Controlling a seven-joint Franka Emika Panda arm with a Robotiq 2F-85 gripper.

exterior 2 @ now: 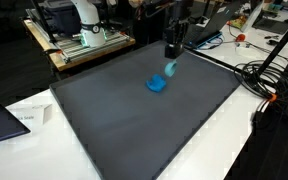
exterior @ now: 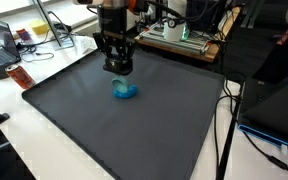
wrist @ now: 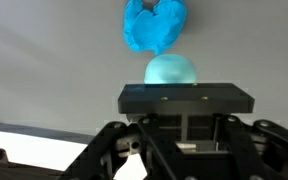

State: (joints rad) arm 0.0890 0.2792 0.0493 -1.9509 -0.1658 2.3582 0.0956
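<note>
We see the hand (exterior: 118,69) pointing straight down over the dark mat (exterior: 104,135) that covers most of the white surface (exterior: 29,145). It stands over the mat's far half, well in from every corner. Its fingers are drawn together, and as far as we can judge they are clamped on a pale cup (wrist: 171,70). In the wrist view the cup's rounded top pokes out just past the black bar of the hand. In an exterior view the pale cup (exterior 2: 170,70) hangs right under the fingertips, well above the mat. It does not touch the mat. A grip from above like this pinches the cup by its upper part and leaves its underside free, which we take to be why the hand stands so upright. Lower down than the cup lies a blue wad (wrist: 154,25), crumpled and irregular, resting on the mat itself. It sits well clear of the cup, and the two do not touch. Neither thing lies in a container; the mat bears the wad directly, and we make out no bowl, box or tray on it. Beyond the mat's far edge stand benches with equipment, and cables (exterior: 224,120) trail along one side edge.
</note>
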